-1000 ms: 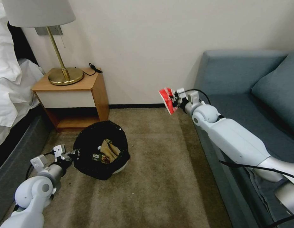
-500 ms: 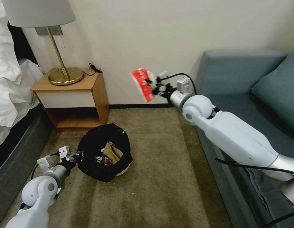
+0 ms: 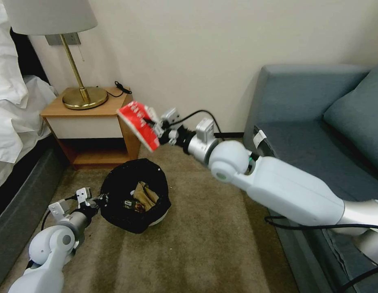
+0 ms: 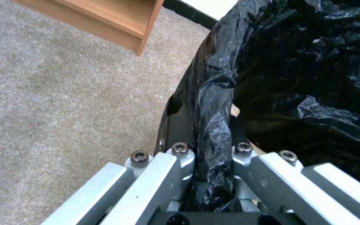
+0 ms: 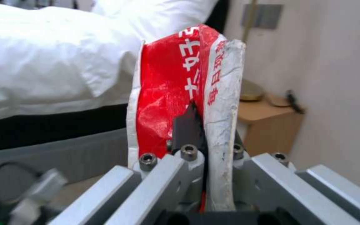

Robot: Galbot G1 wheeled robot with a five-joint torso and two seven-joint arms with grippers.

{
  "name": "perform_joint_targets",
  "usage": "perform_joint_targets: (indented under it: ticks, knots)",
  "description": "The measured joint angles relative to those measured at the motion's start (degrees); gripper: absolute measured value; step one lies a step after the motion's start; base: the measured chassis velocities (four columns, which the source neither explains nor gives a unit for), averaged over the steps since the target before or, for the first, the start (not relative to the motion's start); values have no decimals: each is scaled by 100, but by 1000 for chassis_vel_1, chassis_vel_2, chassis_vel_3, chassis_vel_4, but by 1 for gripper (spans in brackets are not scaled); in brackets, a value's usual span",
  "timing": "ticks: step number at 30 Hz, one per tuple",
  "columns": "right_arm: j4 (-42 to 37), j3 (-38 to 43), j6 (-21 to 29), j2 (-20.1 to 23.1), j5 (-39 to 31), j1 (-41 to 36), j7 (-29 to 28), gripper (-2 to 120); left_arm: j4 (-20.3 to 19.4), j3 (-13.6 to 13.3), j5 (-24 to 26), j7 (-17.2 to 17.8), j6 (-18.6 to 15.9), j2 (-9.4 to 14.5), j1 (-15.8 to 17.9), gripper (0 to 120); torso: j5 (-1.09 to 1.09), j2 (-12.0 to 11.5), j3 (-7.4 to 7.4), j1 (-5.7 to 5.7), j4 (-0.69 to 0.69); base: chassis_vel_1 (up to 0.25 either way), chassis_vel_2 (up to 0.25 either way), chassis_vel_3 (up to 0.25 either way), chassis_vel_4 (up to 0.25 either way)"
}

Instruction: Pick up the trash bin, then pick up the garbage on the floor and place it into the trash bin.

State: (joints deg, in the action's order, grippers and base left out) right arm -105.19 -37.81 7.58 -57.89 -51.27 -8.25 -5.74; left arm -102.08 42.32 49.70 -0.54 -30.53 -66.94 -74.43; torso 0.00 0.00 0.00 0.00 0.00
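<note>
Right gripper [image 3: 158, 127] raised above the carpet, jaws clamped on crumpled red-and-white snack packet [image 3: 139, 124]; packet held in the air, above and slightly behind the rim of small round white trash bin lined with glossy black plastic bag [image 3: 134, 194]. In right wrist view, packet [image 5: 180, 93] pinched edge-on between the black pads, standing upright out of right gripper [image 5: 207, 147].

Left gripper [image 3: 95, 200] low at the bin's left rim, jaws closed narrow on the bin. In left wrist view, folded liner and bin wall [image 4: 213, 93] nipped in left gripper [image 4: 207, 150].

Bin tilted on beige carpet [image 3: 205, 244], near wooden bedside table [image 3: 93, 122]. Brown paper bag [image 3: 145, 194] lying inside the bin, with small dark item [image 3: 130, 204] beside it.
</note>
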Motion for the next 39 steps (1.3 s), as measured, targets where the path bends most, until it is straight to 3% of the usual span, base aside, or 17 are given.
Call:
perform_joint_targets:
  ticks: [12, 19, 39]
  knots:
    - [-158, -544, -203, -288, 155, -300, 96, 0, 5, 3, 1, 1, 0, -48, -5, 4, 0, 0, 0, 0, 0, 0, 0, 0, 0]
    - [123, -751, -299, -651, 417, -533, 163, 0, -62, -16, 15, 5, -10, -56, -28, 4, -1, 0, 0, 0, 1, 0, 0, 0, 0]
    - [993, -785, -603, -850, 1130, -1132, 420, 0, -260, 0, 231, 12, -101, -3, -100, 4, 0, 0, 0, 0, 0, 0, 0, 0, 0]
